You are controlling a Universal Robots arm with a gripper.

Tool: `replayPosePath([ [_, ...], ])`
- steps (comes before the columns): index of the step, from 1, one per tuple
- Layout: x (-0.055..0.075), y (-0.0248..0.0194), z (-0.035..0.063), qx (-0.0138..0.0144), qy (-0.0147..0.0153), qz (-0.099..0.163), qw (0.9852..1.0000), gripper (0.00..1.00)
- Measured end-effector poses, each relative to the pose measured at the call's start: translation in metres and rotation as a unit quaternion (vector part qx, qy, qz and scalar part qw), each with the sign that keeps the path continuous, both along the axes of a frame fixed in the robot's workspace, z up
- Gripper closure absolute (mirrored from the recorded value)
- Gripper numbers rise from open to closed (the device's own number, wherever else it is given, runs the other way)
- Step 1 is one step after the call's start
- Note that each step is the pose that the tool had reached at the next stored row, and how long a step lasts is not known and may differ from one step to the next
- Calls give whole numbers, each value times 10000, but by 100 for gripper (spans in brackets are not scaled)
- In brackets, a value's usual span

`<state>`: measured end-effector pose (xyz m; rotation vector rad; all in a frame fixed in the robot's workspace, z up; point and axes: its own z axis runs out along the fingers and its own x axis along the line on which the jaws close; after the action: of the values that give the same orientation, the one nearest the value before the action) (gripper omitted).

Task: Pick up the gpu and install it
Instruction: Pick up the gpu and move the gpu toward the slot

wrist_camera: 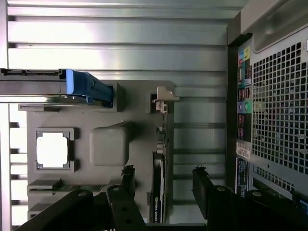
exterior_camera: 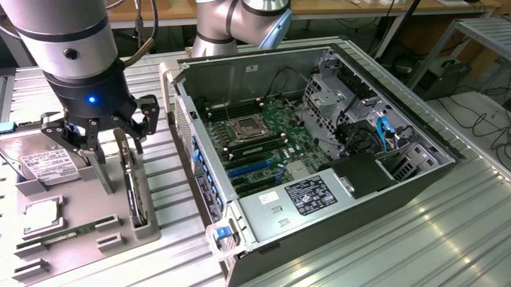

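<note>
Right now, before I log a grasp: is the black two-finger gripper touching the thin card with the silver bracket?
Apart. The wrist view shows the open gripper with its fingers either side of the gpu, a clear gap on each side.

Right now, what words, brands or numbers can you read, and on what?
gpu: white print on its edge, possibly "NVIDIA", too blurred to confirm.
hard drive: white label, print too small to read.
black label inside the computer case: unreadable.
stickers on the case's rear: unreadable.

Robotics lab: opened computer case [exterior_camera: 239, 75] on slatted aluminium bench [exterior_camera: 447, 239]
</note>
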<state>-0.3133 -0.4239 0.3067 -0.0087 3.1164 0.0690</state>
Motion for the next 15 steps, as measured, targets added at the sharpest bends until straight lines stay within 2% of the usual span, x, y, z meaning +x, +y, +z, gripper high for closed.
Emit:
replayPosePath([
  [15, 0, -64, -289, 0, 1, 28, 10000, 40],
])
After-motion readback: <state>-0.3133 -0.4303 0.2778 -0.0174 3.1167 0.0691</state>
